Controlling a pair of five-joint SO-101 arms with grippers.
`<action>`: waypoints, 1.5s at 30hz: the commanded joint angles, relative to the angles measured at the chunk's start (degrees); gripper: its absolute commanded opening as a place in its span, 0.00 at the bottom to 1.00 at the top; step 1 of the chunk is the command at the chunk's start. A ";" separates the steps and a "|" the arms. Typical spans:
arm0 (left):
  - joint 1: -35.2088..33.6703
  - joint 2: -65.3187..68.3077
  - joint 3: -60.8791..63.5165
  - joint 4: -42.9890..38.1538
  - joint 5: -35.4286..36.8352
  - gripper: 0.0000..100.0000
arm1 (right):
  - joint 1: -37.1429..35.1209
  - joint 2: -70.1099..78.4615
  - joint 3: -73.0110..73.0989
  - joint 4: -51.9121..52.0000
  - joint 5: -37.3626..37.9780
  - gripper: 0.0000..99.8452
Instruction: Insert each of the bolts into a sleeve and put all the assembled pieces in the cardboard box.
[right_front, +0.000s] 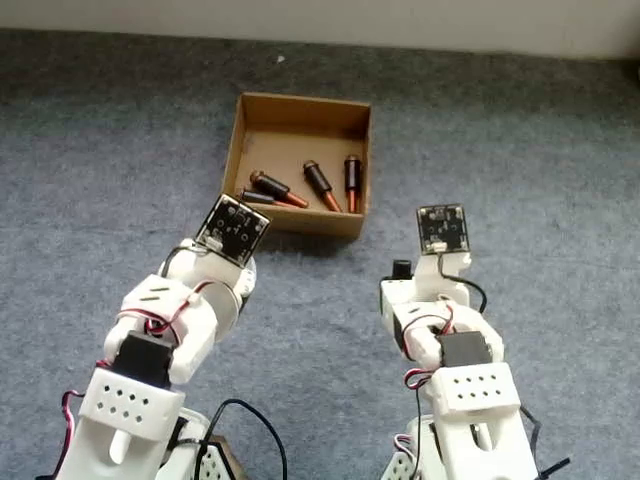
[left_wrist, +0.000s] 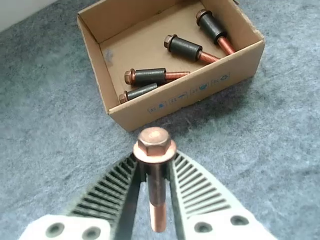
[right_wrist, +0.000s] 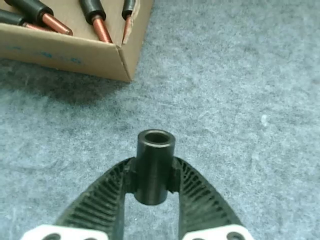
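My left pincer (left_wrist: 155, 159) grips a copper bolt (left_wrist: 157, 200), my right pincer (right_wrist: 154, 167) a black sleeve (right_wrist: 155, 145); the cardboard box (right_front: 310, 222), upper centre, holds four assembled pieces (right_front: 318, 178).

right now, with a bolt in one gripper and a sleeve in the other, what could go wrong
The left gripper pinches the copper bolt by its shank, so it may tilt or slip on contact.
The black sleeve in the right gripper has a narrow bore; slight misalignment could jam the bolt against its rim.
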 joint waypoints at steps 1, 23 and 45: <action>0.84 -5.58 1.19 -1.23 1.14 0.01 | -1.80 -8.13 -0.57 1.45 -0.70 0.01; 0.92 -36.53 10.33 -1.41 10.90 0.02 | -9.63 -45.05 16.84 3.82 -0.26 0.01; 12.09 -36.35 2.68 -1.49 17.32 0.01 | -27.82 -45.05 16.84 3.47 -0.26 0.01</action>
